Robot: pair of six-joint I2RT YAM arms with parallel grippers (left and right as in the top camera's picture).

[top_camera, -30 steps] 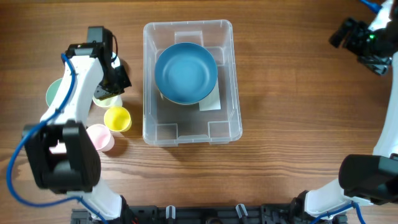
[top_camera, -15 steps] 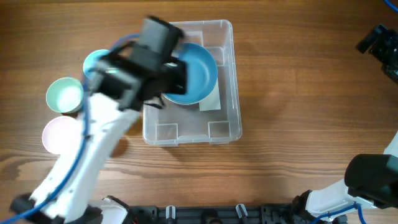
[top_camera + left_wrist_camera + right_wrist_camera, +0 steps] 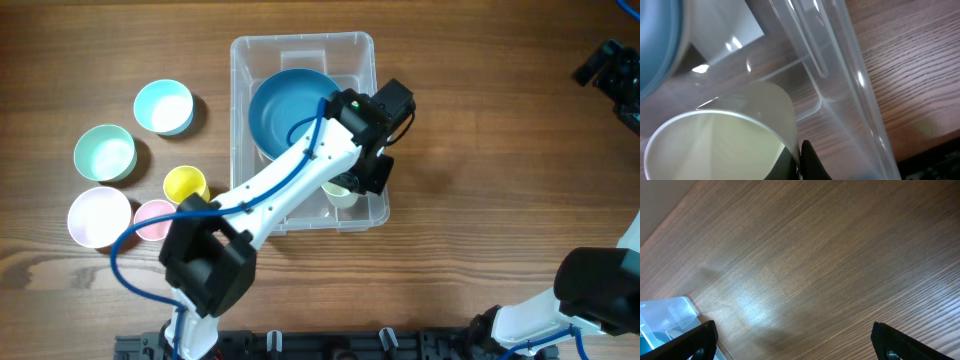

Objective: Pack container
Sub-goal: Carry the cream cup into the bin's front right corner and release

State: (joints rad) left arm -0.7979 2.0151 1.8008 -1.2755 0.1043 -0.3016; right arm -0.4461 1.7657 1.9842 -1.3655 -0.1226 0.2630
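Observation:
The clear plastic container (image 3: 237, 120) stands mid-table with a large blue bowl (image 3: 285, 115) in its far half. My left gripper (image 3: 350, 186) reaches over the bin's near right corner, shut on the rim of a pale cream cup (image 3: 340, 193) held inside the bin. The left wrist view shows the cup (image 3: 715, 140) pinched at its rim by my left gripper (image 3: 799, 162), next to the container wall (image 3: 840, 75), the white label (image 3: 725, 25) and the bowl's edge (image 3: 655, 45). My right gripper (image 3: 610, 72) is open and empty at the far right; in its own view (image 3: 795, 342) only bare wood lies between the fingers.
Left of the bin stand a light blue bowl (image 3: 163, 107), a mint bowl (image 3: 104, 152), a pink bowl (image 3: 99, 216), a yellow cup (image 3: 185, 185) and a pink cup (image 3: 153, 218). The bin's corner (image 3: 665, 315) shows in the right wrist view.
My left arm has swung from the cups on the left, across the bin, to its near right corner, carrying the cream cup. The right arm has shifted slightly right.

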